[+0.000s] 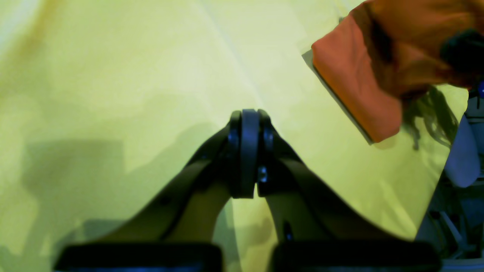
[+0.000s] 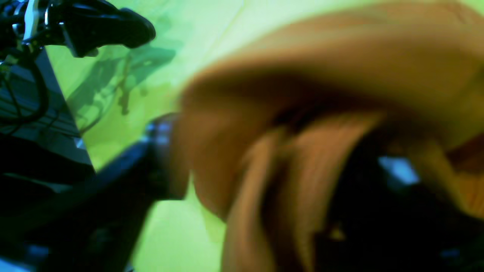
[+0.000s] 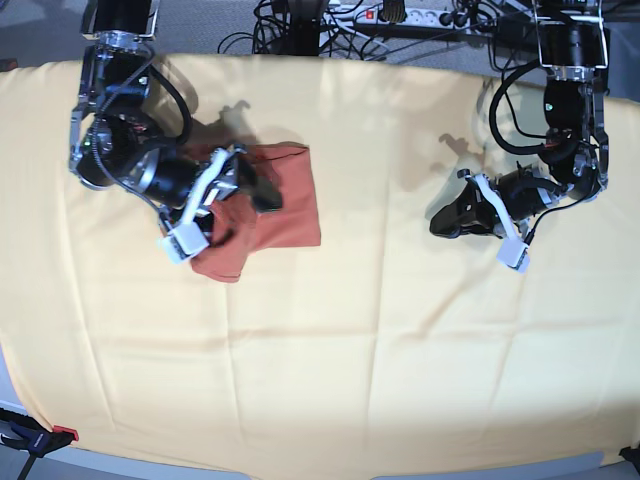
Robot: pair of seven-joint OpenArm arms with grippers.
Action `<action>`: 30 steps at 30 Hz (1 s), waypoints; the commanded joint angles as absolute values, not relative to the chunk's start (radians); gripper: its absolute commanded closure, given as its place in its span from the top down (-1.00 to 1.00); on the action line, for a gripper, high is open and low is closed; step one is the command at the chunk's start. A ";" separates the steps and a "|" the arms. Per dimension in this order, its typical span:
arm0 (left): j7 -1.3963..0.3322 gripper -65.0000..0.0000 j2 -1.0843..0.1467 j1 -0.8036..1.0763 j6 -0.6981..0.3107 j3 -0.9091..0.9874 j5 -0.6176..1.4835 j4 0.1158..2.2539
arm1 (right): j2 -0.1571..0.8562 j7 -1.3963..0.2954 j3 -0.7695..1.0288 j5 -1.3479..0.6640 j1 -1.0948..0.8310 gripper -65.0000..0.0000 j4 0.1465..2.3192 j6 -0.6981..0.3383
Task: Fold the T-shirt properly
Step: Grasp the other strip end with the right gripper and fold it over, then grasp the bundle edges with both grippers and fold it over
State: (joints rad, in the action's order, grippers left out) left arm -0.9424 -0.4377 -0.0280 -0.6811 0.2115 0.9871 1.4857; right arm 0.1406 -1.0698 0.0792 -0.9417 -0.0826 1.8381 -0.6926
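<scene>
The rust-orange T-shirt (image 3: pixel 295 200) lies partly folded on the left of the pale yellow cloth (image 3: pixel 350 350). One bunched part hangs toward the front left. My right gripper (image 3: pixel 258 185) is in the shirt. In the right wrist view its fingers (image 2: pixel 160 151) stand apart, with blurred orange fabric (image 2: pixel 321 56) draped over and between them. My left gripper (image 3: pixel 440 222) is on the right, far from the shirt, shut and empty well above the cloth. In the left wrist view its tips (image 1: pixel 249 117) are pressed together, and the shirt (image 1: pixel 351 75) shows at the upper right.
The yellow cloth (image 1: pixel 113 75) covers the whole table. Cables and a power strip (image 3: pixel 400 15) lie behind the back edge. A red clamp (image 3: pixel 60 435) sits at the front left corner. The other arm's gripper (image 2: pixel 113 26) shows at the top left of the right wrist view.
</scene>
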 commanded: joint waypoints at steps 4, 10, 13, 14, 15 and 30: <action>-0.924 -1.00 -0.452 -0.047 -0.684 0.219 1.008 1.503 | 0.144 -1.032 -0.029 -0.925 -0.041 0.48 1.855 -0.698; -0.924 -1.00 -0.452 -0.047 -0.684 0.219 1.007 1.503 | 0.145 -1.188 -0.096 -0.945 0.041 0.48 1.888 -0.698; -0.925 -1.00 -0.455 -0.047 -0.685 0.219 1.008 1.504 | 0.147 -1.198 -0.059 -0.945 0.059 0.48 1.957 -0.698; -0.925 -1.00 -0.458 -0.047 -0.685 0.219 1.014 1.504 | 0.147 -1.197 -0.035 -0.945 0.059 0.48 1.983 -0.698; -0.933 -1.00 -0.461 -0.047 -0.691 0.219 1.029 1.504 | 0.148 -1.198 -0.009 -0.945 0.058 0.48 2.004 -0.698; -1.104 -1.00 -0.487 -0.047 -0.698 0.000 1.136 1.783 | 0.264 -0.983 0.158 -0.755 0.090 -1.00 1.889 -0.698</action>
State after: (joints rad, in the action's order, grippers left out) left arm -1.1240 -0.4786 -0.0322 -0.6895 -0.0113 1.1103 1.7683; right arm 0.2558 -1.0122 0.1555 -0.7334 0.0647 1.8713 -0.6968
